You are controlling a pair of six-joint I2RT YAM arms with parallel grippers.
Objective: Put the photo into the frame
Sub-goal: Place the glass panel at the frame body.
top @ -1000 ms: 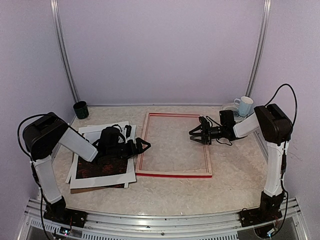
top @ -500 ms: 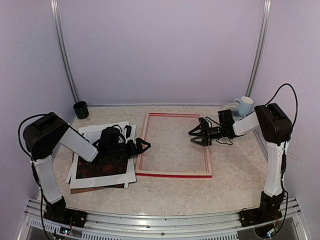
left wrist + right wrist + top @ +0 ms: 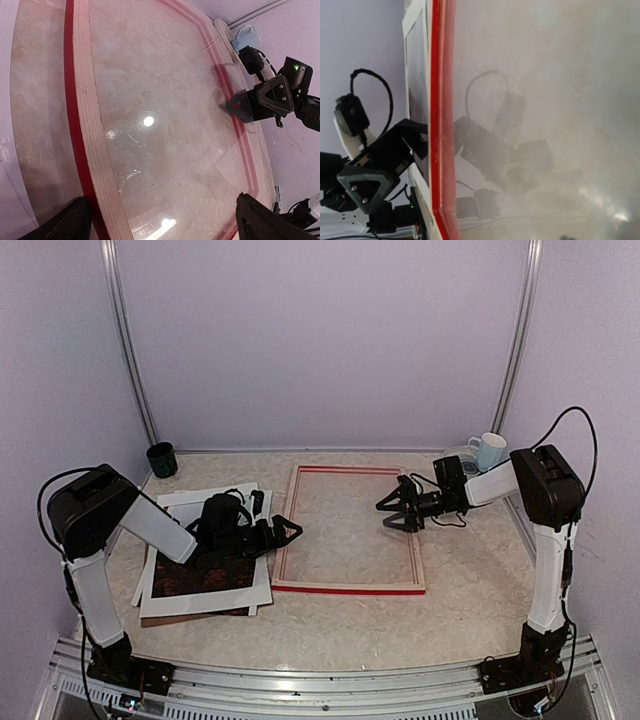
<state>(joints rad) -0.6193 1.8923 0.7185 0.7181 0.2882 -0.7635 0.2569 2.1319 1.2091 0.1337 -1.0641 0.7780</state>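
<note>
The red frame (image 3: 348, 586) lies flat mid-table, pale wood back up, with glass in it. In the left wrist view its wood rail (image 3: 95, 145) and red edge run between my left fingertips (image 3: 67, 225). The dark reddish photo (image 3: 195, 575) lies in a stack of white sheets left of the frame, partly under my left arm. My left gripper (image 3: 285, 532) is open at the frame's left rail, holding nothing. My right gripper (image 3: 392, 512) hovers open over the frame's right side, empty. In the right wrist view I see the frame's red edge (image 3: 442, 125) and the left gripper (image 3: 380, 165) beyond it.
A dark green cup (image 3: 161, 459) stands at the back left corner. A white mug (image 3: 489, 451) and a plate (image 3: 458, 454) sit at the back right, behind the right arm. A brown board (image 3: 200, 616) pokes out under the stack.
My right gripper's jaws have spread wider and it has stayed about where it was above the frame's right side. The left arm, frame and stack have not moved.
</note>
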